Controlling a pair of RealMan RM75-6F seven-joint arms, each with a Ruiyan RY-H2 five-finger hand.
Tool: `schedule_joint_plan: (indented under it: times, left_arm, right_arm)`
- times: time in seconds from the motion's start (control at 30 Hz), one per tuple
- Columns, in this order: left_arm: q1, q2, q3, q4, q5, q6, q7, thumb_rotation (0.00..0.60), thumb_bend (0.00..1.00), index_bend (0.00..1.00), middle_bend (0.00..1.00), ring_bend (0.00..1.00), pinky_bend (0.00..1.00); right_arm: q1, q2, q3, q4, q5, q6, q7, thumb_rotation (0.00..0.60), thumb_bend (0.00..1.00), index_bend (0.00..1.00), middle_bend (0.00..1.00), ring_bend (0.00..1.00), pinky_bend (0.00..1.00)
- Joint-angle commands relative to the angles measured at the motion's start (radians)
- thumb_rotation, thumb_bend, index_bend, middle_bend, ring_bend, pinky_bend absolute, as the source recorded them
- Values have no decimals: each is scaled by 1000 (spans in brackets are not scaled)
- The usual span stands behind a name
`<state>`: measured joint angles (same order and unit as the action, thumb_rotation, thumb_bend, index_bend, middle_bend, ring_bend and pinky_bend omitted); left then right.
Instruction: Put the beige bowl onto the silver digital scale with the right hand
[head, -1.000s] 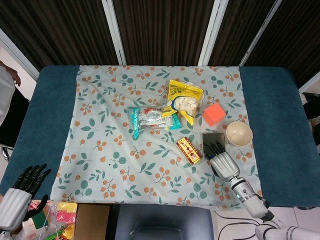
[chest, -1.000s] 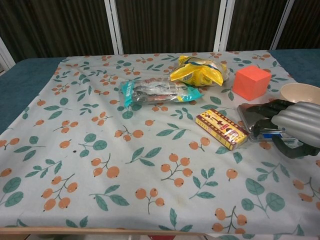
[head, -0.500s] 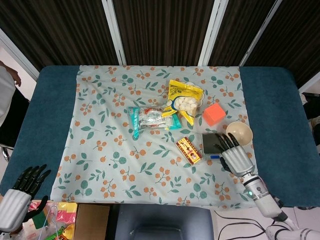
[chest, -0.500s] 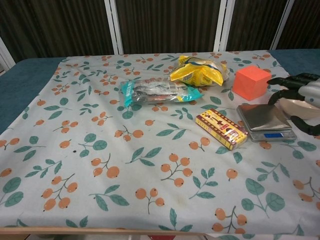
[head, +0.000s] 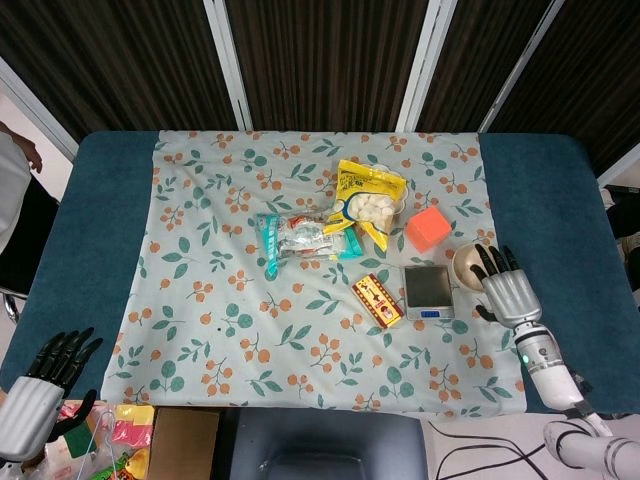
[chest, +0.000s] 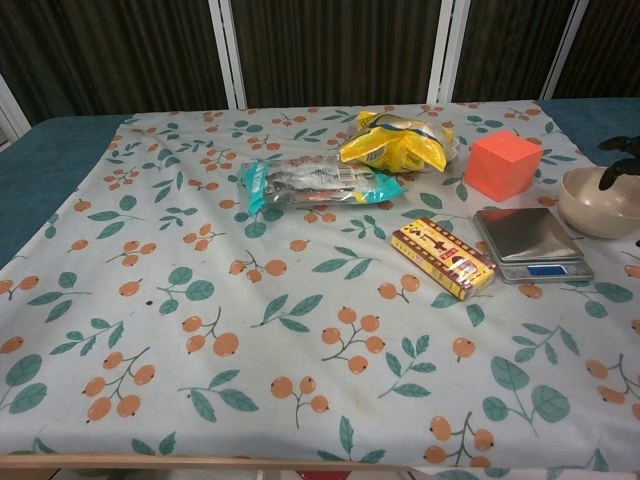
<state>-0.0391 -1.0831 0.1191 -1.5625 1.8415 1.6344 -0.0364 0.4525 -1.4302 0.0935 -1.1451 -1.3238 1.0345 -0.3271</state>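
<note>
Right hand: the right hand (head: 509, 288) sits at the near right side of the bowl (head: 472, 264), its dark fingers (head: 494, 260) reaching over the rim. Whether they are pressed on the rim or only over it, I cannot tell; the chest view catches just the fingertips (chest: 622, 150) at the frame edge.
Bowl: beige, round, smooth and hard-looking, standing upright on the cloth just right of the scale (head: 428, 290), not on it yet.
Scale: flat, square, silver plate with a small blue display on its near edge; low and light-looking.
Risk, grip: a smooth curved rim gives hard fingers little purchase, so I would guess the bowl could slip or tip if lifted on a shallow hold.
Risk, placing: the plate is not much wider than the bowl's foot; set off-centre, the bowl might hang over an edge or shove the scale along the cloth.
Risk, neighbours: the orange cube (head: 428, 228) stands near both, and the small yellow box (head: 378, 300) lies just left of the scale; a wide sweep could knock either.
Cloth: thin floral cloth (head: 220, 300) over the blue desk (head: 90, 240), slightly rumpled, so things may drag with it.
Left hand: the left hand (head: 35, 395) hangs off the desk's near left corner, holding nothing, fingers slightly apart.
</note>
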Motion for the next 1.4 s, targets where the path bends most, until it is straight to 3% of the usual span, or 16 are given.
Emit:
schedule_joint_plan:
  times: [0.03,0.23,0.37,0.6,1.03,1.4]
  left_arm:
    - [-1,0,-2,-1,-5,-4,1,600,453,0,0,12,91]
    - [-3,1,-4,-4,-11,-10,3,600,454,0,0,12,90]
    - [-3,2,-4,-4,-11,-9,0,600,453,0,0,12,91]
    - [-3,4,-3,-3,-9,-8,-7,600,453,0,0,12,91]
    - [-1,1,1,-3,0,-4,2,600,453,0,0,12,91]
    - [1,2,3,2,5,3,-5,600,452,0,0,12,90]
  right_arm:
    - [29,-73,7,110,9,-39,44,600,368,468,8,0,0]
    - [50,-134,-2,200,-26,-35,72,600,387,609,67,0,0]
    - [55,-161,-1,232,-39,-18,83,600,584,735,126,0,0]
    - [50,-173,4,249,-53,24,101,600,746,866,196,6,0]
    - [9,-57,-14,11,-180,242,39,600,752,872,208,10,0]
    - [73,-189,-3,57,-184,176,-54,600,753,853,221,22,0]
